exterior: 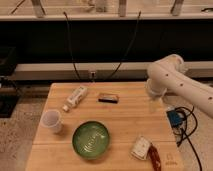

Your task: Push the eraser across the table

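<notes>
The eraser (108, 98), a small dark flat block with a reddish-brown top, lies on the far middle of the light wooden table (125, 122). My white arm comes in from the right, bent above the table's far right edge. The gripper (155, 104) hangs below the arm's wrist, over the right edge of the table. It is well to the right of the eraser and apart from it.
A white bottle (76, 96) lies on its side left of the eraser. A white cup (52, 121) stands at the left and a green bowl (91, 139) at the front middle. A white packet (141, 147) and a dark red oblong item (154, 159) lie front right. Cables and a blue box (175, 119) sit off the right edge.
</notes>
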`<action>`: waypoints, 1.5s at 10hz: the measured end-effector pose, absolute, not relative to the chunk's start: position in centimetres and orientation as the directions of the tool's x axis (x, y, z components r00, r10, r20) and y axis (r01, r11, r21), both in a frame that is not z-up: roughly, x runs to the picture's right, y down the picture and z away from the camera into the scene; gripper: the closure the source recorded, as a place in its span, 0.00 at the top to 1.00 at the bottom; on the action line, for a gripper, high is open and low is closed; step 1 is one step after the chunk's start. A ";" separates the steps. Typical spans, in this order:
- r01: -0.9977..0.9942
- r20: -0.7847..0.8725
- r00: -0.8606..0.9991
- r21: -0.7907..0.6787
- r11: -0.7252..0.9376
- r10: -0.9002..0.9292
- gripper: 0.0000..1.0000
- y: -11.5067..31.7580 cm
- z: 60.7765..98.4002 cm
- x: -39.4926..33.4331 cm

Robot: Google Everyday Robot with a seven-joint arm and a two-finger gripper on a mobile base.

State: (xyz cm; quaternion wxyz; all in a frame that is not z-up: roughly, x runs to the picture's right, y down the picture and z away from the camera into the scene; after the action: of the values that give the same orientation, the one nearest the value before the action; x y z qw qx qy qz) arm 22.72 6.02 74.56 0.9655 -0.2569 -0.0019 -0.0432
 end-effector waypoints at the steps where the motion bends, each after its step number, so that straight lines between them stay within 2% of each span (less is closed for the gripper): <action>1: 0.094 0.030 0.995 -0.493 0.865 -0.090 0.80 6.0 74.9 22.6; 10: 0.148 0.090 0.989 -0.487 0.861 -0.119 0.80 5.1 79.6 18.3; 15: 0.149 0.103 0.988 -0.485 0.862 -0.113 0.80 5.1 81.0 17.5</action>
State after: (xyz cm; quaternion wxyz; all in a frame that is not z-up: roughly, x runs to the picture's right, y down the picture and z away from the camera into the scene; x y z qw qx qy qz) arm 17.53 5.15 80.97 0.9642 -0.2540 -0.0354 -0.0678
